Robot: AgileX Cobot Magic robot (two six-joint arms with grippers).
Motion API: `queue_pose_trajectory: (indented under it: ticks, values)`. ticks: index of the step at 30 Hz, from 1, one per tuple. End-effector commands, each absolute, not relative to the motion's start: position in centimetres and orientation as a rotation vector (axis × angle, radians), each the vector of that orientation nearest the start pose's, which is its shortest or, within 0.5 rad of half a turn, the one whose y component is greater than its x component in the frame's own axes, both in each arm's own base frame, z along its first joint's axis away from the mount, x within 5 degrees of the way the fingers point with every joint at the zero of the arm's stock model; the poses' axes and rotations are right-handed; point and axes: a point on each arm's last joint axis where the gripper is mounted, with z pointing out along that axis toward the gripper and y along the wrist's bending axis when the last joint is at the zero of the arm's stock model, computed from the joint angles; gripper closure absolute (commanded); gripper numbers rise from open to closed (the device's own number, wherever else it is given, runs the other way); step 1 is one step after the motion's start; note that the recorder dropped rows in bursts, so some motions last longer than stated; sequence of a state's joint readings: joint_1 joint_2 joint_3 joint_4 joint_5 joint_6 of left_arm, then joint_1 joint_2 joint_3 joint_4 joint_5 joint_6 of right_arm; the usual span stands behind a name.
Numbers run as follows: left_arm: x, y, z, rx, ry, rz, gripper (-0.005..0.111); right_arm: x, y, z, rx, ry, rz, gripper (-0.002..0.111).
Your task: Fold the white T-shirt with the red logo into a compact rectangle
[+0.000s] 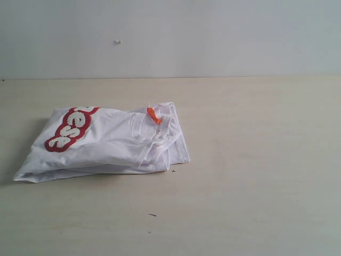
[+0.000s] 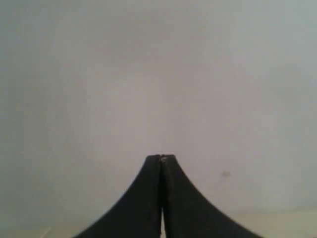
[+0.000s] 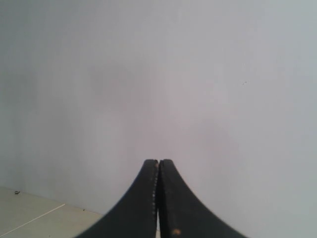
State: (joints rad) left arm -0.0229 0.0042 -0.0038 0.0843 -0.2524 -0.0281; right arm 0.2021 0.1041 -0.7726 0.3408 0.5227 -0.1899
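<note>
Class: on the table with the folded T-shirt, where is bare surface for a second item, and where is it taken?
Bare table runs right of the white T-shirt to the picture's edge, and in front of it; a narrower strip lies between shirt and wall. The shirt fills the left-middle.

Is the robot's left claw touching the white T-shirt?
Apart. The exterior view shows the white T-shirt lying folded on the table with no gripper near it; the left wrist view shows the left gripper shut on nothing, facing a bare wall.
</note>
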Motion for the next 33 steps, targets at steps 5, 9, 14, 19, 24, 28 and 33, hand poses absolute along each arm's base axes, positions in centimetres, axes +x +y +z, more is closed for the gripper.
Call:
queue_pose_trajectory:
  ticks: [5, 9, 14, 19, 24, 28, 33]
  values:
    - [5.5, 0.0, 19.2, 0.079, 1.717, 0.061, 0.107, -2.4, 1.1, 39.9, -0.202, 1.318, 0.369, 0.108]
    - [5.4, 0.0, 18.6, 0.057, 1.781, 0.032, 0.107, -2.4, 1.1, 39.9, -0.202, 1.318, 0.369, 0.108]
    - [5.4, 0.0, 18.3, 0.011, 1.813, -0.005, 0.107, -2.4, 1.1, 39.9, -0.202, 1.318, 0.369, 0.108]
    - [5.4, 0.0, 18.3, -0.021, 1.813, -0.034, 0.107, -2.4, 1.1, 39.9, -0.202, 1.318, 0.369, 0.108]
    - [5.4, 0.0, 18.3, -0.021, 1.813, -0.034, 0.107, -2.4, 1.1, 39.9, -0.202, 1.318, 0.369, 0.108]
    - [5.4, 0.0, 18.4, -0.021, 1.811, -0.034, 0.107, -2.4, 1.1, 39.9, -0.202, 1.318, 0.369, 0.108]
    - [5.4, 0.0, 18.4, -0.021, 1.811, -0.034, 0.107, -2.4, 1.1, 39.9, -0.202, 1.318, 0.369, 0.108]
